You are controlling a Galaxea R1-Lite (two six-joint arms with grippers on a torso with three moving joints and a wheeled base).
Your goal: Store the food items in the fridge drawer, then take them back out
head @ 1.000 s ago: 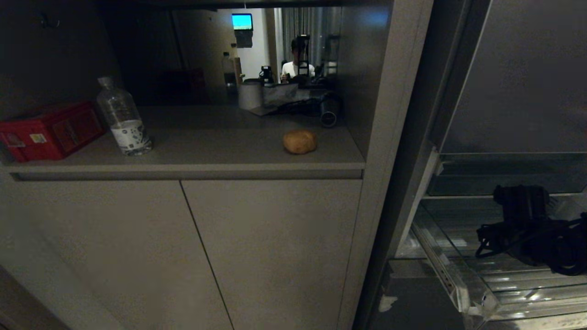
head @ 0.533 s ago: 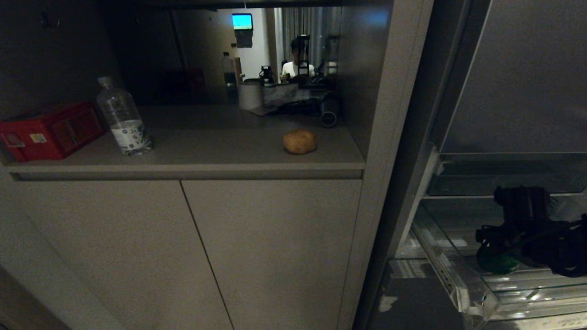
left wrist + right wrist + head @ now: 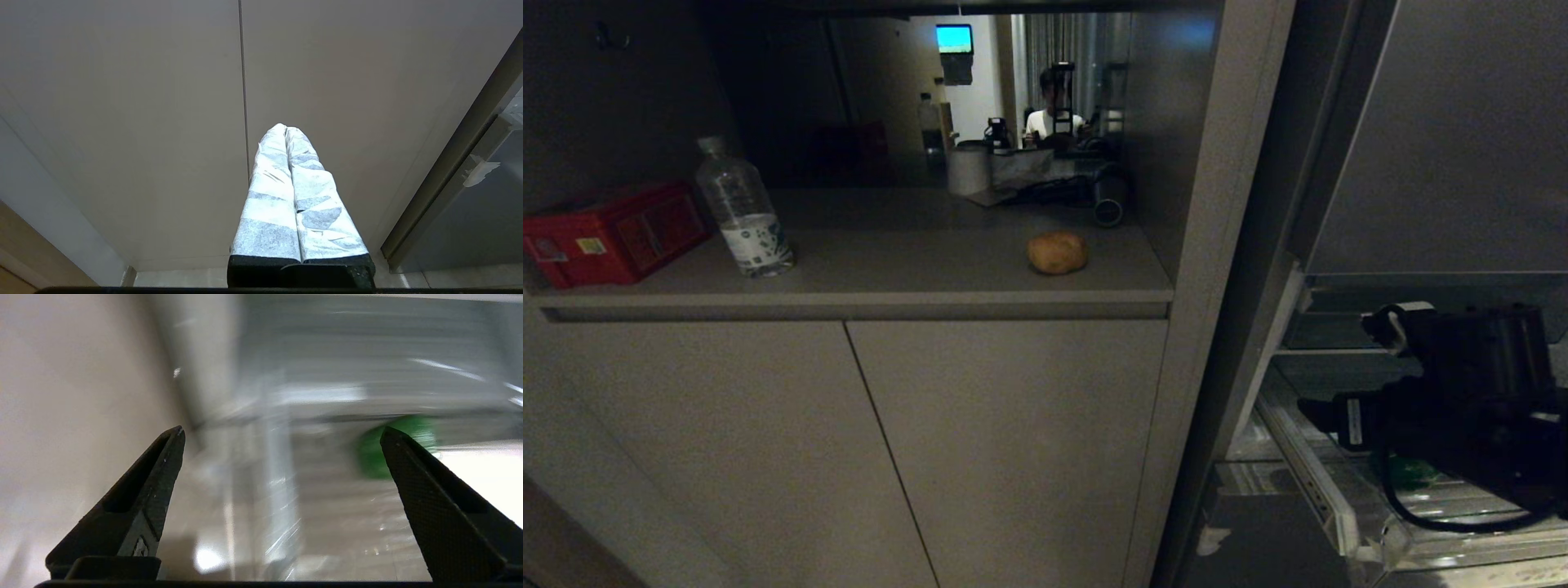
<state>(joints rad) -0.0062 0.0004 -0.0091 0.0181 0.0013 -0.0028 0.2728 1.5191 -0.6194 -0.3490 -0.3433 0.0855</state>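
A brown potato [image 3: 1057,251] lies on the grey counter ledge, left of the fridge. A green pepper [image 3: 1413,472] rests on the ribbed floor of the clear fridge drawer [image 3: 1347,506], which is pulled out at the lower right. Most of the pepper is hidden under my right arm. My right gripper [image 3: 1356,363] hangs above the drawer, open and empty. In the right wrist view, that right gripper [image 3: 282,430] stands wide apart, with the green pepper [image 3: 372,457] beyond one fingertip and the drawer [image 3: 278,490] below. My left gripper [image 3: 286,128] is shut on nothing, parked before the cabinet door.
A water bottle [image 3: 743,208] and a red box [image 3: 613,233] stand on the left of the ledge. Grey cabinet doors [image 3: 931,449] sit below it. The fridge's grey door [image 3: 1445,139] rises above the drawer. A mirror-like back panel reflects a person [image 3: 1054,122].
My right gripper opened and let go of the green pepper. It then rose and swung left over the drawer. The pepper stays on the drawer floor.
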